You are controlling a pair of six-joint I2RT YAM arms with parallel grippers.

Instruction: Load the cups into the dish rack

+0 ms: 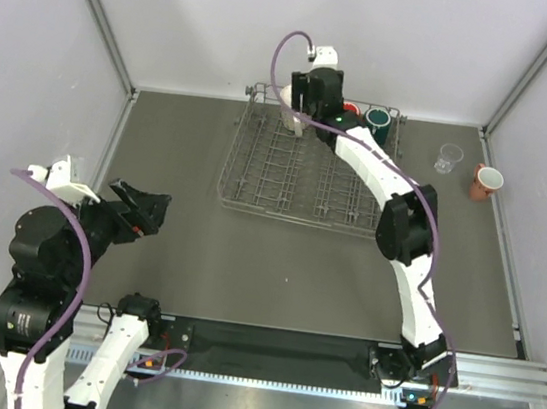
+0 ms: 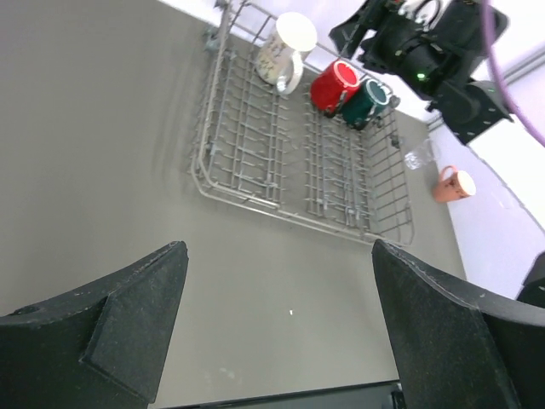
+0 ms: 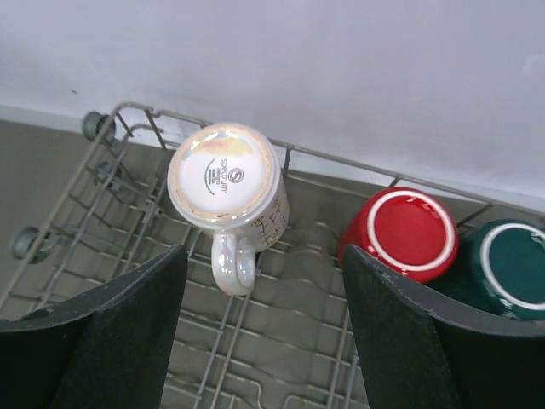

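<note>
Cups: 3 sit upturned at the far end of the dish rack under the spread right gripper, while right of it a brittle, slick clear glass and salmon-pink mug probably want rim grips; left gripper gapes empty.

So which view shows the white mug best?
Right wrist: the white mug is close, base up, handle clear. Left wrist shows it small and far; from the top, the right gripper hides most of it.
</note>
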